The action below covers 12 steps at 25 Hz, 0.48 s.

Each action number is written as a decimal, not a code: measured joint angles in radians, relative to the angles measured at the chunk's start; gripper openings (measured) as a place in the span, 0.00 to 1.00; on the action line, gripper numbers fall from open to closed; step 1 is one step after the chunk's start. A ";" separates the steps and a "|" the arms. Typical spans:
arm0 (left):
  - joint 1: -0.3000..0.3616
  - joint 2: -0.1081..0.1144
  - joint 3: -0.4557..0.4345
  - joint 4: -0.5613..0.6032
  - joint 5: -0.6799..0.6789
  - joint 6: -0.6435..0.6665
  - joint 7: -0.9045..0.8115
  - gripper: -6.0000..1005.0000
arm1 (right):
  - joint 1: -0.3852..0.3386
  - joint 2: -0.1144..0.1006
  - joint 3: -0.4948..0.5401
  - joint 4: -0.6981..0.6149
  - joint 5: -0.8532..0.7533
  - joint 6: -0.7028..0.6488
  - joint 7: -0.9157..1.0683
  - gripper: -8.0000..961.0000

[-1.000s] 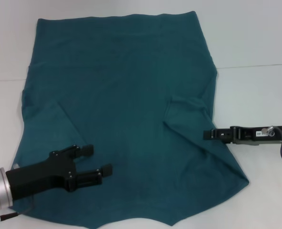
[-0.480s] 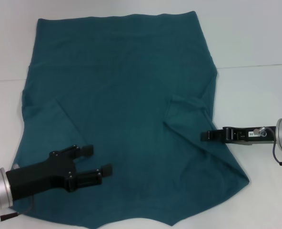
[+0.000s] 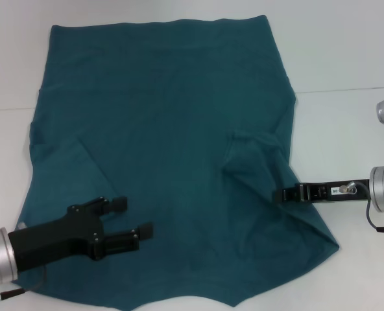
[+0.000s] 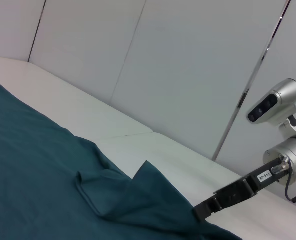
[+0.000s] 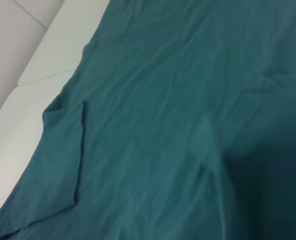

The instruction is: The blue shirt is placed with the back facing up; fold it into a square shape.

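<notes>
One blue shirt (image 3: 159, 155), spread flat on the white table (image 3: 348, 58) and covering most of it. Two grippers in sight.

Head view: the whole shirt outline shows. Left gripper (image 3: 135, 217) hovers over the shirt's near-left part, claw spread, two black fingers apart with nothing between them. Right gripper (image 3: 281, 194) sits at the shirt's right edge, just below a folded-in sleeve flap (image 3: 250, 152); whether its claw is spread or pinching cloth, cannot tell from here.

Left wrist view: gives what the head view lacks, a low side-on look at the shirt (image 4: 48, 180) with the raised flap (image 4: 108, 192) standing off the cloth, and the right gripper (image 4: 202, 212) with its tip at the shirt's edge, touching or nearly so. Grey wall panels (image 4: 178, 65) behind.

Right wrist view: only shirt fabric (image 5: 163, 115) close up, with creases and one sleeve fold (image 5: 80, 150), table (image 5: 23, 65) beside it. No fingers visible there.
</notes>
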 joint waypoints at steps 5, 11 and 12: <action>0.000 0.000 0.000 0.000 -0.002 0.000 0.000 0.94 | 0.006 0.001 -0.020 -0.001 0.000 -0.010 -0.008 0.08; -0.002 0.000 -0.001 0.000 -0.005 -0.001 -0.001 0.94 | 0.007 0.002 -0.037 -0.010 0.000 -0.015 -0.026 0.01; -0.002 0.000 -0.002 0.000 -0.006 -0.002 -0.001 0.94 | 0.005 0.002 -0.036 -0.015 0.001 -0.019 -0.031 0.03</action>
